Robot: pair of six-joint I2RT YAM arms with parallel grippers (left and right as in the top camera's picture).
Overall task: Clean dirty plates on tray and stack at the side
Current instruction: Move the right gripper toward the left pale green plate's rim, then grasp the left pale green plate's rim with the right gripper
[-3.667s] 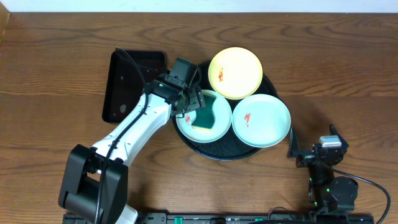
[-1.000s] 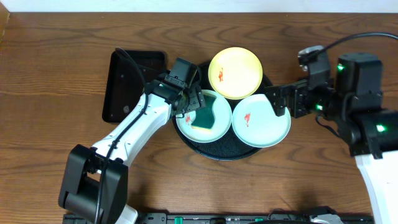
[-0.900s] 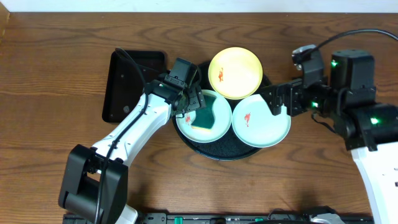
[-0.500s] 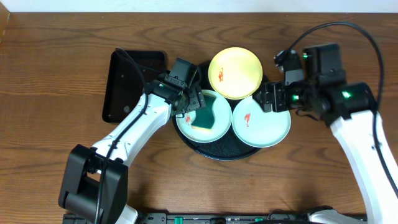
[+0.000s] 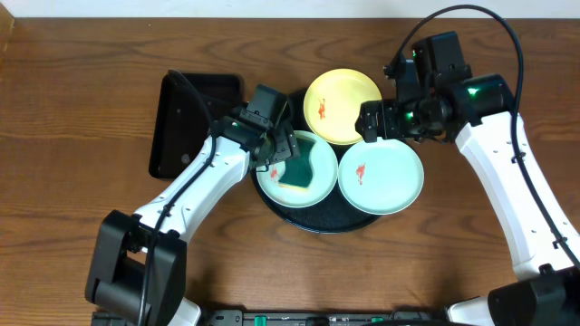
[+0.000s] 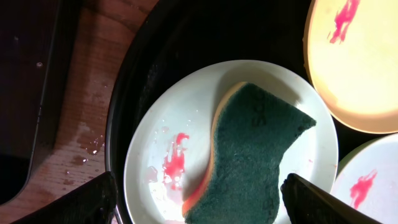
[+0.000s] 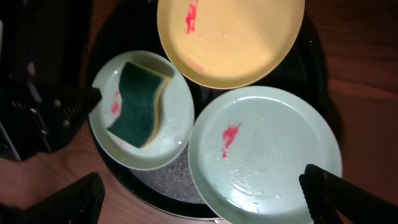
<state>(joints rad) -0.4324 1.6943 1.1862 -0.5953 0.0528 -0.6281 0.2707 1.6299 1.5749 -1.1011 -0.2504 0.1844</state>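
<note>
All 3 plates sit on the round black tray (image 5: 314, 224) at frame centre. The left gripper (image 5: 286, 148) hangs wide open over the left mint plate (image 5: 325, 172) (a green sponge (image 5: 297, 168) lies on it). The right gripper (image 5: 372, 123), also spread wide and empty, hovers between the yellow plate (image 5: 343, 107) and the right mint plate (image 5: 381, 177).

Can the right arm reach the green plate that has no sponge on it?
Probably yes. The right gripper hangs open well above that green plate at its rim, and only a red smear lies on it. The sponge sits on the other green plate.
</note>
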